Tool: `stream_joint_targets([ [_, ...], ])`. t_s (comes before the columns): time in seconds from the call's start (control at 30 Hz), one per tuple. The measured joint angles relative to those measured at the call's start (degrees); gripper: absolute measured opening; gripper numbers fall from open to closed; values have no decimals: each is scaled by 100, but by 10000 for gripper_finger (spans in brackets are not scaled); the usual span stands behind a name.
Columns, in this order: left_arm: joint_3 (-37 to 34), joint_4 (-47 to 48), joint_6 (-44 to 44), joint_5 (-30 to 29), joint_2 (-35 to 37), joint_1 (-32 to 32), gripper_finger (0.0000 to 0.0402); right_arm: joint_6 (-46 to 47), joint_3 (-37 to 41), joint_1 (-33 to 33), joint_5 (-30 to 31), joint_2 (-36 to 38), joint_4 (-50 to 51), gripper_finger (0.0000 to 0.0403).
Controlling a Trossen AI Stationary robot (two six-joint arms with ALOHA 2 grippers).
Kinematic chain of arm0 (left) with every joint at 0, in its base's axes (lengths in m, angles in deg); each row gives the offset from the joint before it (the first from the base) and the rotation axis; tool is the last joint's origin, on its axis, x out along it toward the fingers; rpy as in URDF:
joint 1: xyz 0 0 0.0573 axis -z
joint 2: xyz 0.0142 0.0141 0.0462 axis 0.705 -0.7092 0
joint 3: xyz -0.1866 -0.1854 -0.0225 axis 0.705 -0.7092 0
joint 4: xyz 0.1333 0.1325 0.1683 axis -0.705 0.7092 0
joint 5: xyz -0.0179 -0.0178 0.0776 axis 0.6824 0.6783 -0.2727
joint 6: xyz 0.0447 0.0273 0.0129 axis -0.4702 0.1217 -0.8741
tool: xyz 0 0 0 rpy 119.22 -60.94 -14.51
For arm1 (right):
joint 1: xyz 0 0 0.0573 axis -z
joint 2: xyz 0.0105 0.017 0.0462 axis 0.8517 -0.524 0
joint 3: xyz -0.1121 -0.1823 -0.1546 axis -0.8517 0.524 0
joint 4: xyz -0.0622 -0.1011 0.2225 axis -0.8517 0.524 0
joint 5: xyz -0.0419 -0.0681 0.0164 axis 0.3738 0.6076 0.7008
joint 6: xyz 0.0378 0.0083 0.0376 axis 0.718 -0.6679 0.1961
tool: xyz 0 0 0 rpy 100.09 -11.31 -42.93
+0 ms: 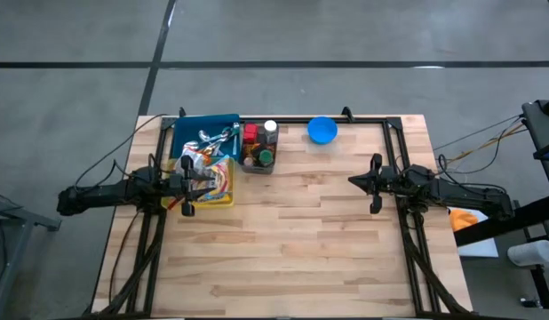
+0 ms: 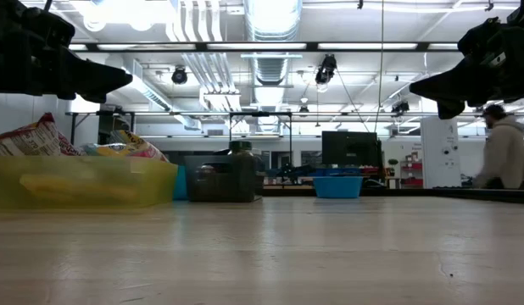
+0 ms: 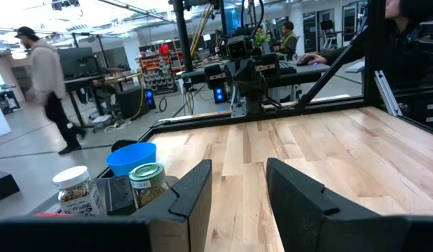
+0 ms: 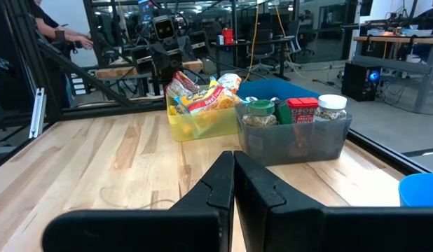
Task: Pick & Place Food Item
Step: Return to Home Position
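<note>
Snack bags (image 4: 200, 96) lie in a yellow bin (image 1: 218, 188) at the table's far left. Behind it stands a blue bin (image 1: 196, 132) with shiny metal utensils. Spice jars (image 4: 295, 110) stand in a dark grey bin (image 1: 258, 156). To its right a blue bowl (image 1: 322, 131) sits on the table. My left gripper (image 3: 237, 168) hangs level over the yellow bin's middle, open, with nothing between its fingers. Across the table, my right gripper (image 4: 234, 155) hangs level at the right (image 1: 354, 180), shut and empty, above the bare boards.
A black frame (image 1: 283, 116) runs along the table's far edge and down both sides. Bare wooden boards (image 1: 292, 240) lie between the arms and toward the near edge. People (image 3: 48, 84) move in the room beyond the table.
</note>
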Motion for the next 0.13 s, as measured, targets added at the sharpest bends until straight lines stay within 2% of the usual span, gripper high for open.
stream_joint_targets([
  [0.13,-2,1,1,0,0,0,137,0,-2,-1,0,-1,0,8],
])
